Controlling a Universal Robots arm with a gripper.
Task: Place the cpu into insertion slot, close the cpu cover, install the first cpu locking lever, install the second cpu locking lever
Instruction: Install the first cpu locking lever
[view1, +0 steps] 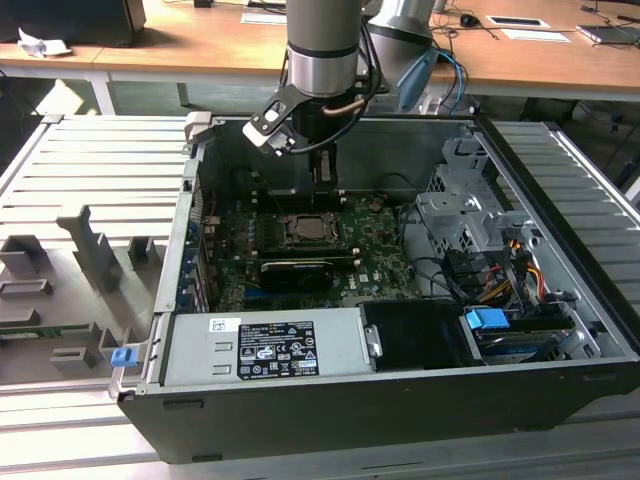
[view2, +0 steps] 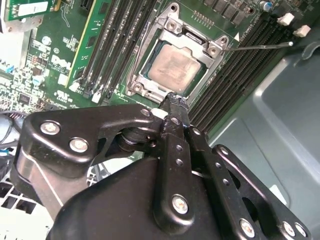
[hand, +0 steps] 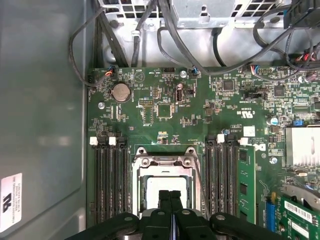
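The cpu (view2: 175, 67) (hand: 152, 186) lies flat in the insertion slot (view1: 313, 232) in the middle of the green motherboard (view1: 375, 258). The silvery cpu cover (view2: 172, 26) (hand: 163, 162) lies down over it, and the chip's pale face shows through the cover's window. A thin locking lever (view2: 260, 46) sticks out from one corner of the socket, away from the frame. My gripper (view1: 325, 172) (view2: 175, 102) (hand: 169, 197) hangs just above the socket's edge, shut, with nothing between its black fingers (hand: 164, 205).
Black memory slots (hand: 110, 180) flank the socket on both sides. A long black card (view1: 295, 272) lies in front of it. The power supply (view1: 265, 345), drive cage (view1: 470, 225) and cables (view1: 500, 275) crowd the case. A grey fixture tray (view1: 80, 270) sits at the exterior view's left.
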